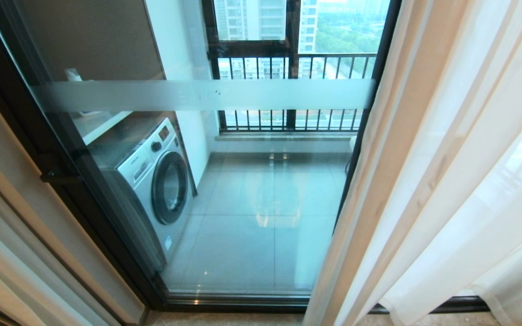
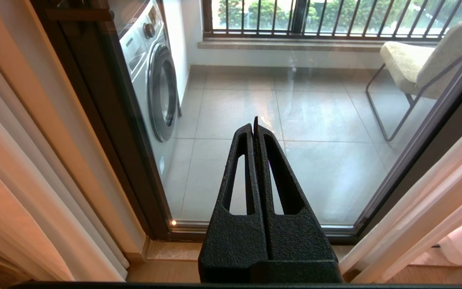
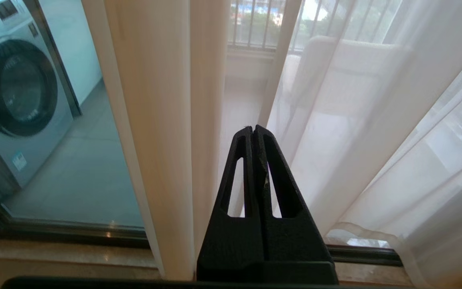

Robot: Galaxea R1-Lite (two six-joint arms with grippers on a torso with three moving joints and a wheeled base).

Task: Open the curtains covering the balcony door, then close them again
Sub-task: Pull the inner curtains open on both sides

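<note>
The balcony door point(image 1: 206, 95), glass in a black frame with a frosted white stripe, fills the middle of the head view and stands uncovered there. The sheer white curtains point(image 1: 447, 181) hang bunched in folds along its right side, down to the floor. Neither arm shows in the head view. My left gripper point(image 2: 255, 122) is shut and empty, pointing at the bare glass point(image 2: 315, 160) low down. My right gripper point(image 3: 254, 127) is shut too, just in front of the sheer folds point(image 3: 355, 120), with no fabric seen between its fingers.
Behind the glass stand a washing machine point(image 1: 161, 181) on the left, a pale chair point(image 2: 427, 60) on the right and a black-barred railing point(image 1: 288, 68) at the back. A beige drape point(image 1: 12, 235) hangs at the left. The door's sill point(image 2: 175, 249) runs along the floor.
</note>
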